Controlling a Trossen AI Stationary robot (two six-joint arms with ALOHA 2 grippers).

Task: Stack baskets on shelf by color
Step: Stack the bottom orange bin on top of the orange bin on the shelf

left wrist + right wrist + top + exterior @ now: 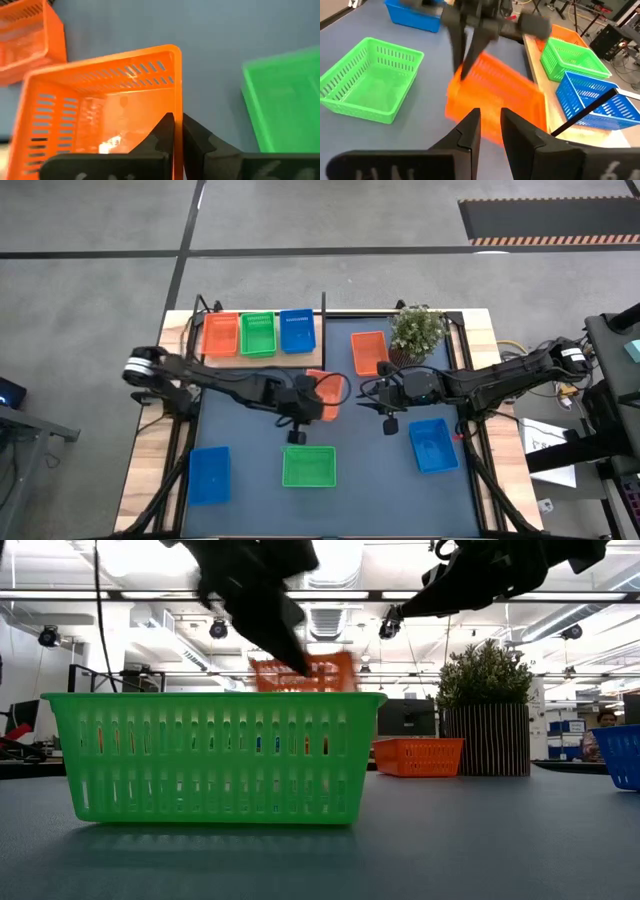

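I have the left gripper (318,402) over the middle of the mat (250,470), its fingers (167,131) pinched shut on one wall of an orange basket (326,392). Gripping the rim wall leaves the basket hanging tilted, which the low view confirms: it rides clear above the counter (150,470), behind the near green basket (213,755). I hold it high so it can pass over the shelf edge and drop into its match.

The shelf (262,356) sits at the far left, with its black post (323,308) at the right end. On it stand an orange basket (221,333), a green one (257,333) and a blue one (296,330) side by side, one per colour, so each sets the base of a stack. My load belongs on the orange one at the left end.

The right gripper (388,402) waits near the mat's centre, just right of the carried basket, fingers a little apart and holding nothing. I judge it is parked there to stay out of the left arm's path.

Still loose on the mat: a blue basket (209,474) near left, a green one (308,466) near centre, a blue one (433,444) at right, and an orange one (369,352) far, beside the plant (417,330).
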